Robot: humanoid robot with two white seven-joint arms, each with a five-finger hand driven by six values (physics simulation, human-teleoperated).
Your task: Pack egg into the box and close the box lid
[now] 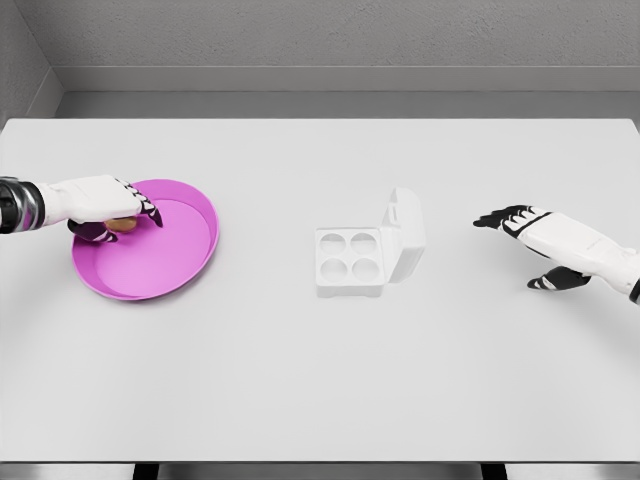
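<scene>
risk: we judge the small tan egg (122, 225) may slip | left hand (112, 208) open around it in the shallow pink plastic bowl (185, 262) at 9 o'clock | white four-cup box (350, 260) lid open | right hand (530, 232) released, 3 o'clock

The wide white table (300, 380) looks matt and smooth. At nine o'clock, the round pink plastic bowl (185, 250) shines faintly; the white moulded four-cup egg box (350, 262) looks matt plastic.

The left hand (108, 205) has a smooth white shell over the back, with black joints and black fingertips; behind its wrist sits a ribbed metallic grey cuff banded in black. The right hand (545, 245) matches it; its white casing is smooth and rounded, its fingers black-tipped.
</scene>
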